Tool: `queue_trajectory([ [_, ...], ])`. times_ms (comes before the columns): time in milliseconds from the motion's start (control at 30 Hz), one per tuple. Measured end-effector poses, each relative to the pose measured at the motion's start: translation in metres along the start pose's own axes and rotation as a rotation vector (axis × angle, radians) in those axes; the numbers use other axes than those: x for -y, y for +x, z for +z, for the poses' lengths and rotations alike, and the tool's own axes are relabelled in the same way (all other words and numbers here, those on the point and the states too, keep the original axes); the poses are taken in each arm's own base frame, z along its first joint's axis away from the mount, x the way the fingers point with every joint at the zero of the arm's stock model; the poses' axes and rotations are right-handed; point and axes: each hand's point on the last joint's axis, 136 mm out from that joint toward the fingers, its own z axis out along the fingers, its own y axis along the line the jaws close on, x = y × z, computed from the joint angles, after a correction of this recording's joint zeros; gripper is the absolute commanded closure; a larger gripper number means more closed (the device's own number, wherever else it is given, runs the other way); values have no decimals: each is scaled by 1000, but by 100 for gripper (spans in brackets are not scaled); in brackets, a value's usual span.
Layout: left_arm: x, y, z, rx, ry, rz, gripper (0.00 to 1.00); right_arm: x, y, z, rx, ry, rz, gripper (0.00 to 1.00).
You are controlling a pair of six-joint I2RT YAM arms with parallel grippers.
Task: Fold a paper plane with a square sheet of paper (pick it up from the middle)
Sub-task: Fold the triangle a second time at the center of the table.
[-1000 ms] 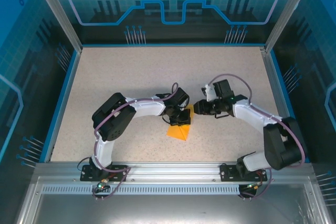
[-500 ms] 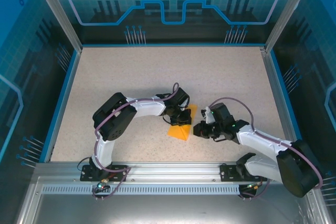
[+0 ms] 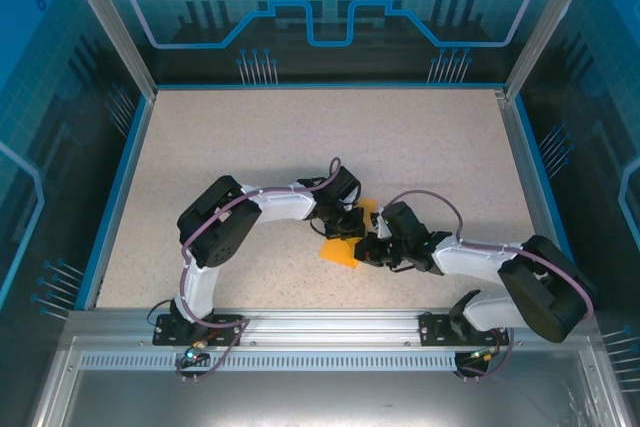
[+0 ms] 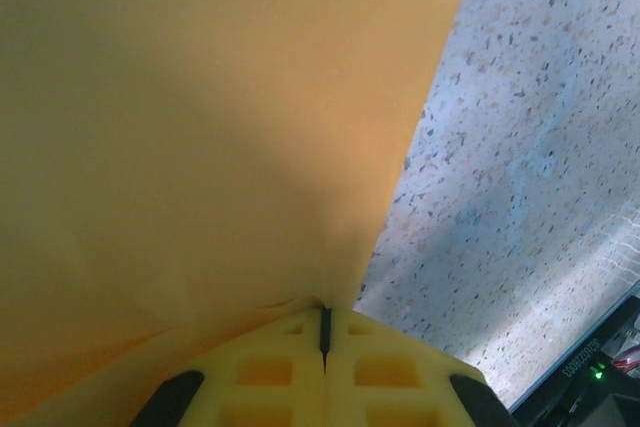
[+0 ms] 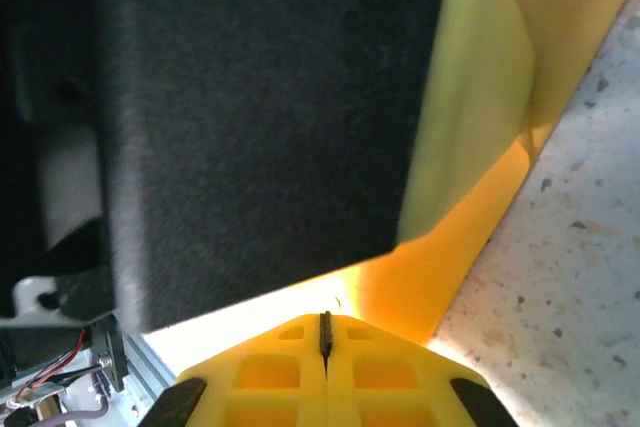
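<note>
a thin orange sheet of paper, already folded into a creased, pointed shape, sits on the speckled beige table surface, nearer the near edge than the far one and about midway between the left and right edges

one part of it lies flat, and another part rises toward the far side, just beside the arms' wrists

the left gripper, black with yellow fingertips, reaches in from the left over the paper; in the left wrist view its two yellow fingers are pressed together with only a thin seam between them, and the orange sheet runs straight out of that seam, slightly puckered there, so it is pinching the paper

the right gripper comes in low from the right, its tip just beside the left one and at the paper's right edge

in the right wrist view its fingertips are also pressed together, right against glowing orange paper; i cannot tell whether a layer is caught between them

a dark, blurred body stands close in front of that camera, with orange paper behind it
</note>
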Motion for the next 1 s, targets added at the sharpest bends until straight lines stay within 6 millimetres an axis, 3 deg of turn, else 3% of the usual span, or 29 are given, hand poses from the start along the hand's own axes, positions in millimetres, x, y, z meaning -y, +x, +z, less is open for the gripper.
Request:
queue_trajectory([
  [333, 2, -1, 1, -4, 16, 3, 100, 15, 5, 9, -22, 52, 14, 100],
  [1000, 2, -4, 0, -17, 31, -11, 95, 15, 5, 13, -27, 78, -56, 100],
])
